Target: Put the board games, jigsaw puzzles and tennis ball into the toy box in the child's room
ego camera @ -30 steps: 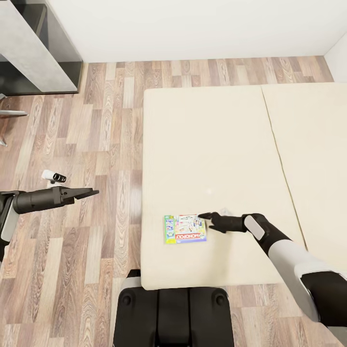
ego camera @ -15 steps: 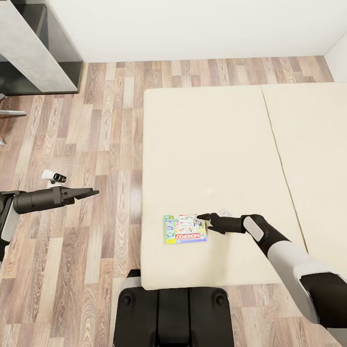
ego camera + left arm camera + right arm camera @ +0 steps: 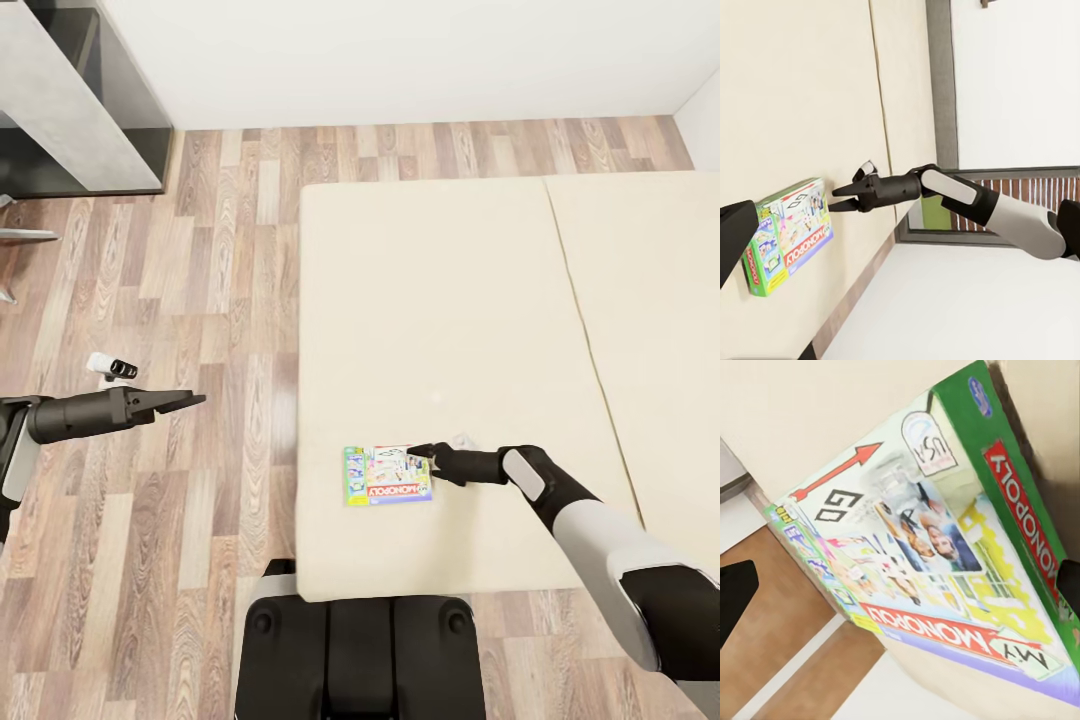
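On the beige bed point(image 3: 440, 300), near its front left corner, a flat MONOPOLY board game point(image 3: 387, 476) lies face up. My right gripper point(image 3: 422, 452) is at the box's far right corner, low over the mattress, fingers open. In the right wrist view the board game point(image 3: 937, 555) lies close up between the two dark fingertips point(image 3: 735, 592). The left wrist view takes in the board game point(image 3: 787, 236) and the open right gripper point(image 3: 844, 199) beside it. My left gripper point(image 3: 185, 402) hovers over the wood floor left of the bed, open and holding nothing.
The table's dark-grey wing point(image 3: 90, 100) stands at the far left by the white wall. The small white and black object point(image 3: 112, 367) by the left gripper is the arm's own wrist camera. A seam point(image 3: 580, 340) splits the mattress. My base point(image 3: 360, 650) touches the bed's front edge.
The bed and the board game in the picture have shifted a few pixels to the right. My right gripper has crept slightly closer onto the box's corner. The left arm has not moved.
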{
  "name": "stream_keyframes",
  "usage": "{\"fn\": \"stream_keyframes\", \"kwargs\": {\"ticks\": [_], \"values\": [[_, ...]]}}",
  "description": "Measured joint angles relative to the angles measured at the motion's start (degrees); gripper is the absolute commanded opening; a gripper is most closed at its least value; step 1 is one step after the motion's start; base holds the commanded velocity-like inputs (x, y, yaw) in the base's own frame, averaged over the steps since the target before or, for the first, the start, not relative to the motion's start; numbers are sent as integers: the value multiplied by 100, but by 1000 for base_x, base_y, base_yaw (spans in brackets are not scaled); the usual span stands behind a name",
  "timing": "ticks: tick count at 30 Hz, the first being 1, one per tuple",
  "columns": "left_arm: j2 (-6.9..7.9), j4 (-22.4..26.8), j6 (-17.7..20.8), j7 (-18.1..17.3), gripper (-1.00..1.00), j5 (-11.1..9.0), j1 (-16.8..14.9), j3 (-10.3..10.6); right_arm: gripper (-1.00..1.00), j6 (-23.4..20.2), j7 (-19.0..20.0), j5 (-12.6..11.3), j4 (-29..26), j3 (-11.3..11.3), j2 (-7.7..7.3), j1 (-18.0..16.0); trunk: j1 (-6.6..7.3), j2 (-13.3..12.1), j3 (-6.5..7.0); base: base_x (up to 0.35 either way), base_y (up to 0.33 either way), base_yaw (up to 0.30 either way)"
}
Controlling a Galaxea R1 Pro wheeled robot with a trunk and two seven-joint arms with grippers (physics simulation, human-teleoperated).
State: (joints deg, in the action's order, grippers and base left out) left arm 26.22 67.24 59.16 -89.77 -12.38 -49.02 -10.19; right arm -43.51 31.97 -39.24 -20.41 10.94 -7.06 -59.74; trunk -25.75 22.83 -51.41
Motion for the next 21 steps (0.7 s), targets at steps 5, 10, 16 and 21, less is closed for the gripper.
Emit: {"fn": "stream_keyframes", "kwargs": {"ticks": [5, 10, 16, 21], "values": [[-2, -1, 0, 0, 100, -2, 0, 4, 100, 2, -21, 9, 3, -1, 70, 2, 0, 0, 0, 0, 17, 0], [1, -1, 0, 0, 100, -1, 0, -1, 100, 2, -33, 12, 4, -1, 84, 0, 0, 0, 0, 0, 2, 0], [-4, -1, 0, 0, 100, -4, 0, 12, 100, 2, -36, 13, 4, -1, 87, 3, 0, 0, 0, 0, 3, 0], [-5, 0, 0, 0, 100, 1, 0, 11, 100, 3, -36, 13, 5, 0, 87, 0, 0, 0, 0, 0, 97, 0]]}}
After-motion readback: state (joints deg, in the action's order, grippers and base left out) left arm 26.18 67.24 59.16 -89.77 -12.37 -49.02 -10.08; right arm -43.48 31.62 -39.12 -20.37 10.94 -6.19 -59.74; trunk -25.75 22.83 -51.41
